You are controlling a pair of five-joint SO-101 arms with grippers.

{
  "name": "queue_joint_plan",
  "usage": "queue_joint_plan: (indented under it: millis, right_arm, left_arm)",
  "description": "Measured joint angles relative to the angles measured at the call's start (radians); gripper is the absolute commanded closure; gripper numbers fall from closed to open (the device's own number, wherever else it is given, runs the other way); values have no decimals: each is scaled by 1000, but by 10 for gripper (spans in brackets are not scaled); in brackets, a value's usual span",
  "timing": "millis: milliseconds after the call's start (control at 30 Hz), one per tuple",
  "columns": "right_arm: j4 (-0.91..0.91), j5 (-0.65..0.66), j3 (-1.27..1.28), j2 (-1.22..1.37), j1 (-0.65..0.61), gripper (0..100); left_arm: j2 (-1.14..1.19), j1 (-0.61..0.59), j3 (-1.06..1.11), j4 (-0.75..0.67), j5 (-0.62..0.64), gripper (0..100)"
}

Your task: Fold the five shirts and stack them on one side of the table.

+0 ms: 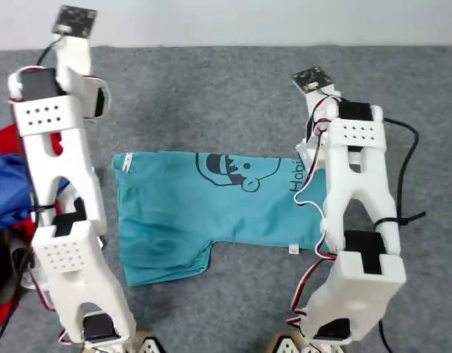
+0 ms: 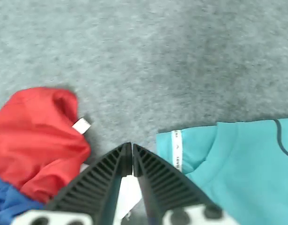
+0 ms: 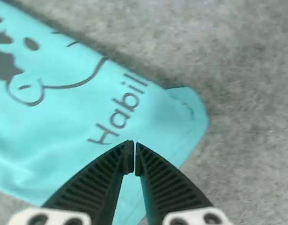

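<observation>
1 teal shirt [image 1: 189, 213] lies flat in the middle of the grey table [image 1: 233, 88], stretched crosswise between the 2 arms. Its collar end, with a small white label [image 2: 176, 150], points toward the left edge. The other end runs under the right arm. A dark cartoon drawing [image 1: 229, 170] and dark lettering [image 3: 118, 110] face up along the shirt's far side, and 1 part of the cloth juts out toward the near edge.

At the left edge of the table, a red shirt [image 2: 36, 136] with a white tag [image 2: 81, 125] lies crumpled against a blue shirt [image 1: 5, 191]. Both are well apart from the teal shirt's collar.

The left gripper [image 2: 132, 152] is clenched with its 2 ribbed jaws meeting at the tips and nothing between them. It hangs over bare table between the red shirt and the teal collar.

The right gripper [image 3: 135, 152] is also clenched on nothing, with its tips together above the teal shirt beside the lettering, near that end's corner. I cannot tell whether it touches the cloth.
</observation>
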Motion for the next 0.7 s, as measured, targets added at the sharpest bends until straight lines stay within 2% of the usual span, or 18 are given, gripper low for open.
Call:
queue_joint_plan:
  millis: [267,400,533,700]
  right_arm:
    - [143,0,0,2,-2,981]
    - [213,0,0,2,-55,990]
    - [255,0,0,2,-157,990]
    - [276,0,0,2,-348,990]
  left_arm:
    - [-169,-8,252,2,-11,985]
    - [-299,-40,411,2,-14,985]
    - [-387,-144,488,2,-20,985]
    - [-431,-325,502,2,-60,984]
